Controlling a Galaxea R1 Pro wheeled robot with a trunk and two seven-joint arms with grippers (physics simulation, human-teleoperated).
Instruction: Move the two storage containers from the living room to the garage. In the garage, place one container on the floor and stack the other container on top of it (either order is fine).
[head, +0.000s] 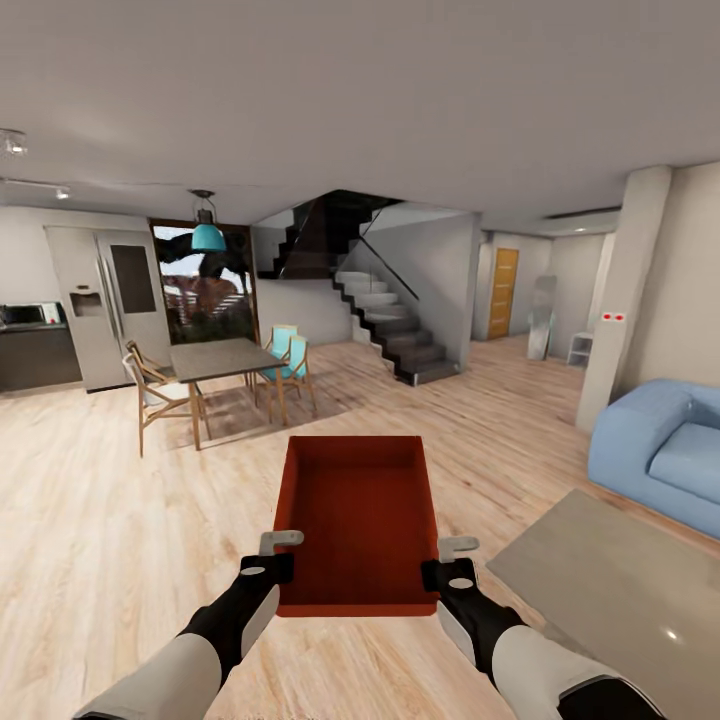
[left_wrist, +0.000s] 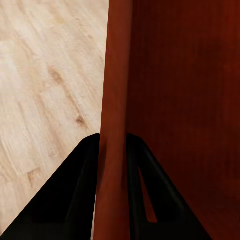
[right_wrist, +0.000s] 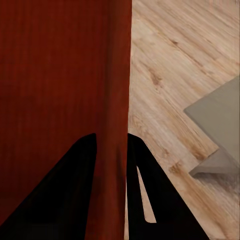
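I hold one orange-red open-topped storage container (head: 360, 515) level in front of me, above the light wood plank floor (head: 90, 520) of the living room. My left gripper (head: 282, 556) is shut on its left wall, near the corner closest to me. My right gripper (head: 447, 563) is shut on its right wall. In the left wrist view the black fingers (left_wrist: 85, 165) pinch the container's wall (left_wrist: 114, 100) from both sides. The right wrist view shows the same grip, fingers (right_wrist: 140, 170) clamped on the wall (right_wrist: 117, 90). The container is empty inside. The second container is out of view.
A low grey table stands at my right, with a blue sofa (head: 660, 445) beyond it. Ahead stand a dining table (head: 225, 360) with chairs, a staircase (head: 385, 320), a pillar (head: 620, 300), and a hallway with an orange-brown door (head: 503, 293). A fridge (head: 110, 300) stands far left.
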